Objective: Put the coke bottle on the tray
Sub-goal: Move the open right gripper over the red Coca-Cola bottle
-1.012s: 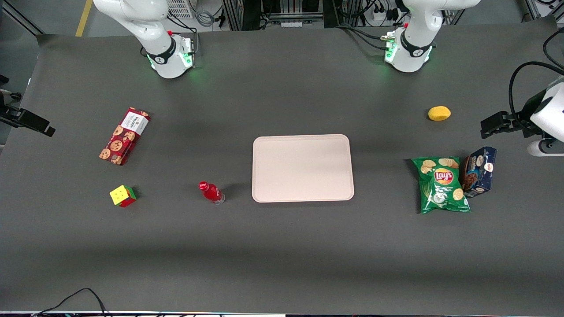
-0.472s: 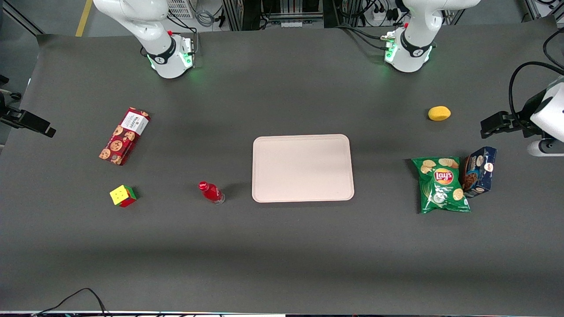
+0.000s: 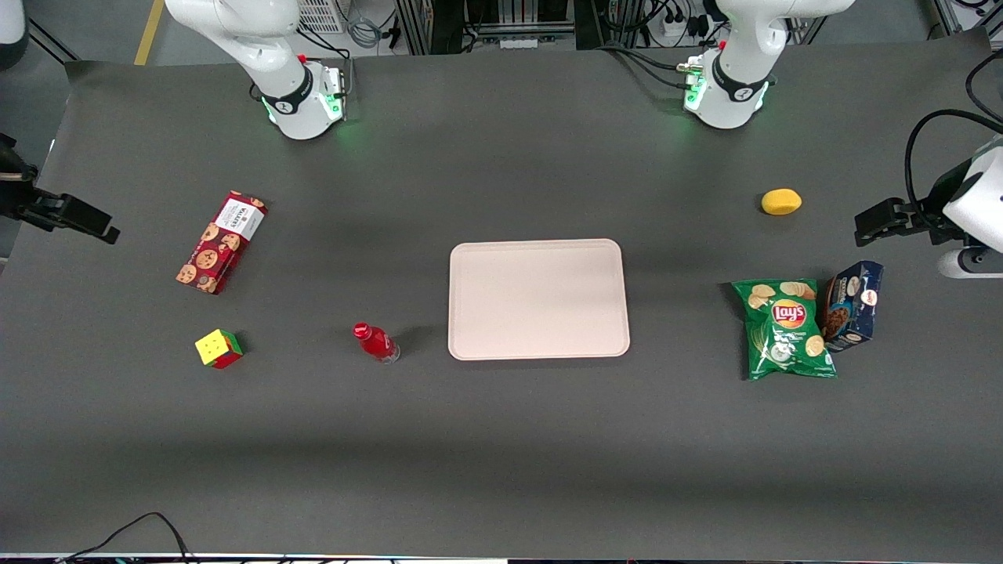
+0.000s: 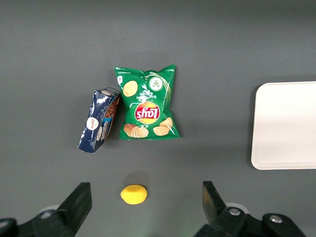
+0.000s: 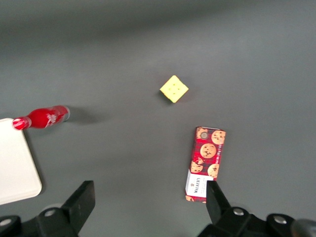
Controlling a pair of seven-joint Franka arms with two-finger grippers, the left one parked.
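The coke bottle (image 3: 375, 342), with red cap and red label, is on the dark table beside the tray (image 3: 538, 299), toward the working arm's end. The tray is pale pinkish-beige and bare. My right gripper (image 3: 94, 225) hangs high over the table's edge at the working arm's end, well away from the bottle, near the red cookie box. In the right wrist view the gripper (image 5: 149, 197) is open and empty, with the bottle (image 5: 43, 117) and a corner of the tray (image 5: 15, 163) below it.
A red cookie box (image 3: 220, 242) and a colour cube (image 3: 219, 348) lie between my gripper and the bottle. A lemon (image 3: 781, 201), a green Lays bag (image 3: 786, 329) and a blue cookie box (image 3: 852, 305) lie toward the parked arm's end.
My right gripper has moved a little inward from the table's edge toward the cookie box. The bottle and the tray have not moved.
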